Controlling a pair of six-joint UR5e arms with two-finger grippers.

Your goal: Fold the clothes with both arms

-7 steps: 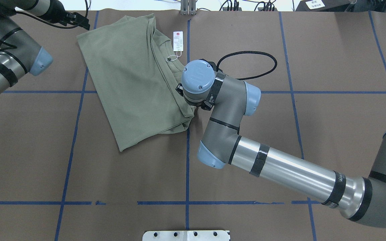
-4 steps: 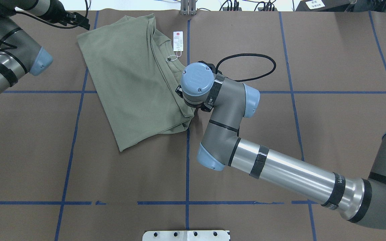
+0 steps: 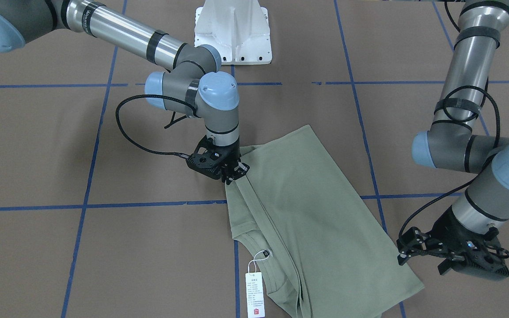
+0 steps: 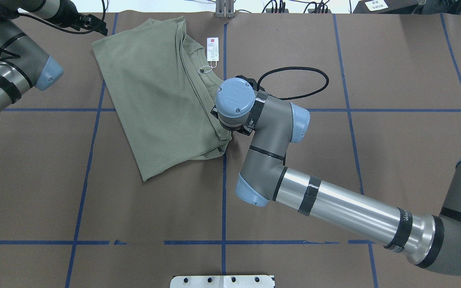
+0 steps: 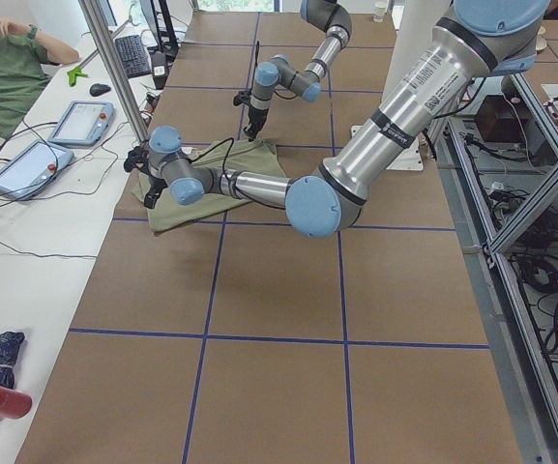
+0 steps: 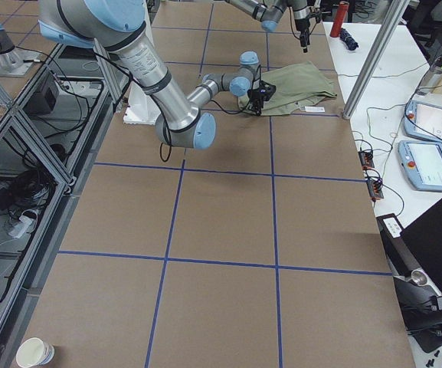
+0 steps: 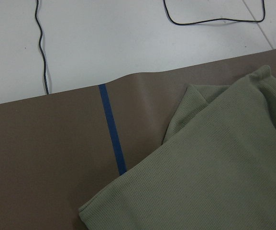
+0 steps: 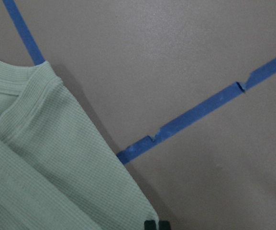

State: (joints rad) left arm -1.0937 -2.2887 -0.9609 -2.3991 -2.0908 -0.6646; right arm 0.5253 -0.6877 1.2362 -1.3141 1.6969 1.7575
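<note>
The pale green shirt (image 4: 158, 92) lies folded on the brown table, angled across the far-left middle; it also shows as the shirt (image 3: 312, 221). Its white hang tag (image 4: 212, 49) rests beside the collar. My right gripper (image 3: 236, 173) points down at the shirt's right edge near the hem corner, and its fingertips (image 8: 150, 225) are closing on that edge. My left gripper (image 3: 402, 252) hovers just off the shirt's far-left corner with its fingers apart and nothing between them. In the left wrist view only the shirt corner (image 7: 214, 163) shows, no fingers.
A black cable loop (image 4: 302, 80) arcs over the table beside the right wrist. The white pedestal base (image 3: 232, 31) stands at the robot's side. Blue tape lines (image 4: 223, 192) grid the table. A person (image 5: 8, 68) sits by tablets (image 5: 80, 121) beyond the far edge.
My right wrist has shifted a little toward the robot along the shirt's right edge. The shirt and the left arm have not moved.
</note>
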